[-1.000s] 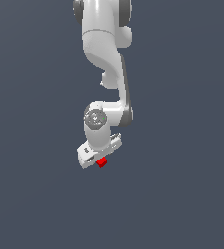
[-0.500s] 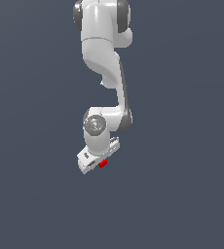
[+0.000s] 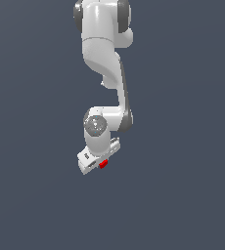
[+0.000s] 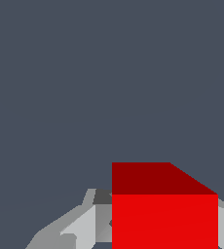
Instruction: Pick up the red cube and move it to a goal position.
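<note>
I've got the hand (image 3: pixel 101 164) low in my exterior view, tilted, its white body slanting down toward that view's left. It's pinching the cube (image 3: pixel 103 164): a small red block sits right at the tip end of the hand, touching it, with most of it tucked against the white housing and only a sliver of red showing on the side toward the exterior view's right.

On the wrist feed the cube (image 4: pixel 164 214) fills the near part of the picture, big and bright, one face lit full red and the face above it a darker red. I see grey finger (image 4: pixel 87 221) metal hard against one side of it, and a strip of pale grey just peeking out past the other side, so the block is clamped between the two. Everything beyond it on that feed is flat slate grey.

Moving outward, the hand hangs from a round grey wrist joint (image 3: pixel 95 125), just above it in the exterior view. From there the white arm (image 3: pixel 104 49) climbs: a slim link rises up and bends over toward the exterior view's left, into a thick white segment that runs out of the picture at the top edge, with dark joint caps on either side of it.

Around it I only see plain dark blue-grey; I can't tell whether it's bench or backdrop, or whether the cube is clear of it.
</note>
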### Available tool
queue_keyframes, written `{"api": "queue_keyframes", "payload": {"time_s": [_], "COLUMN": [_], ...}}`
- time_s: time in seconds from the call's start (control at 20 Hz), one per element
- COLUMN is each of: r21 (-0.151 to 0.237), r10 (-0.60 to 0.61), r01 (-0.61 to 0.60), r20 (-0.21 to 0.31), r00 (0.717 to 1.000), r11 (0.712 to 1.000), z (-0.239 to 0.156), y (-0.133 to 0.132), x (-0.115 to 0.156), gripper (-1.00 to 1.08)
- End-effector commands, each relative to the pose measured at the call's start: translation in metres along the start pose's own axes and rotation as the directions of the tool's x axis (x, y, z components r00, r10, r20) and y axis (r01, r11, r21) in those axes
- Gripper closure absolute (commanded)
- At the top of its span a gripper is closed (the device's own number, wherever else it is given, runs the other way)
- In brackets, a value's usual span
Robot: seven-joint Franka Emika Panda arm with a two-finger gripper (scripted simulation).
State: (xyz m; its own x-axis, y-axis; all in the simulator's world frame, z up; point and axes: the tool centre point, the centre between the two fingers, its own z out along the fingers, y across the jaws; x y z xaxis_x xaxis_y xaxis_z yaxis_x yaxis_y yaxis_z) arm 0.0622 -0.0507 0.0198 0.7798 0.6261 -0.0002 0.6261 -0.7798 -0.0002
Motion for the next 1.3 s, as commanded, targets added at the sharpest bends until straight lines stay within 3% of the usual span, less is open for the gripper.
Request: {"api": "queue_keyframes", "payload": {"time_s": [0.0,0.65,1.25], "r21": [0.000,0.000,-0.001], "r10": [0.000,0.000,0.000], "r01": [0.000,0.000,0.000], "r20": [0.000,0.000,0.001], "r00": [1.000,1.000,1.000], "r11": [1.000,1.000,1.000], "z": [0.000,-0.024,-0.122], "y": [0.000,-0.006,-0.032], "x": [0.000,-0.002,-0.011], "gripper": [1.08,1.08,1.08]}}
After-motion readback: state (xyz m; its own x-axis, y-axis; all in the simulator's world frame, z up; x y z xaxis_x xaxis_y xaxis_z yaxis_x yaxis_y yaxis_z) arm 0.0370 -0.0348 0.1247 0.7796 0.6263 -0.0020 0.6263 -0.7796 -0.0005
